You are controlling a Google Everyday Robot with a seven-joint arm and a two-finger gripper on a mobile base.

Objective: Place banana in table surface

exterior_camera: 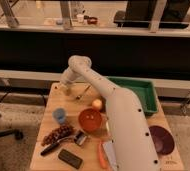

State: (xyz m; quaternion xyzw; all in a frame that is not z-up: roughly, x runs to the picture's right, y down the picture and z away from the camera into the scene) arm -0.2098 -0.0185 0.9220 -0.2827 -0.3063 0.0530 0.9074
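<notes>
My gripper point(66, 89) reaches down to the far left part of the table surface point(68, 105), a light-brown wooden top. A small pale yellow-tan piece, the banana point(66, 92), shows right at the gripper's tip, at or just above the wood. Whether the gripper holds it or only touches it cannot be told. The white arm runs from there down and to the right across the middle of the table.
A thin brown stick point(83, 92) lies just right of the gripper. Nearer are a round yellow-orange fruit point(96, 103), a red bowl point(90, 120), a blue cup point(59, 115), grapes point(57, 134) and a black block point(70, 158). A green tray point(140, 90) and dark red plate point(161, 138) sit right.
</notes>
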